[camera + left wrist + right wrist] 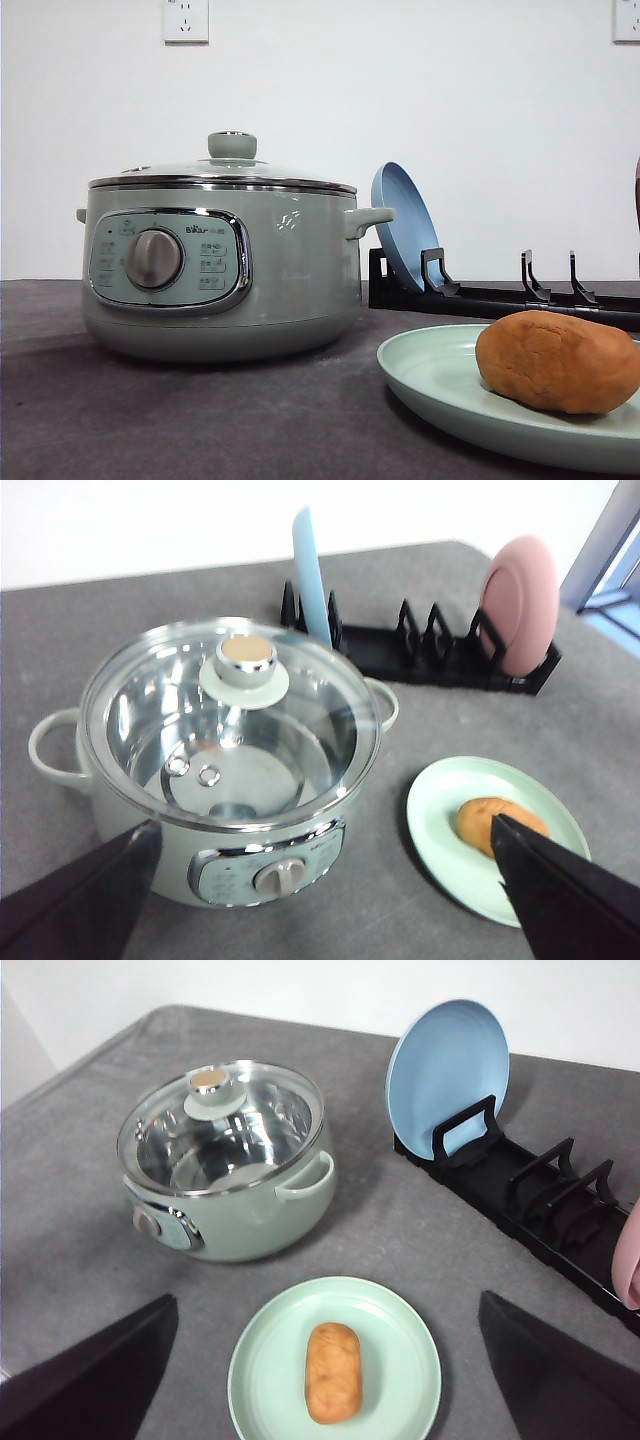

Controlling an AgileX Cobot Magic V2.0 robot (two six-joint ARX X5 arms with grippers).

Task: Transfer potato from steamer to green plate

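Potato [558, 361] on green plate [440, 385], steamer [220, 265] lidded

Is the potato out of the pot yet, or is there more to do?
It looks finished. The potato lies on the green plate, and the steamer has its glass lid on with nothing inside. Both grippers, left and right, are open and hold nothing. Nothing seems left.
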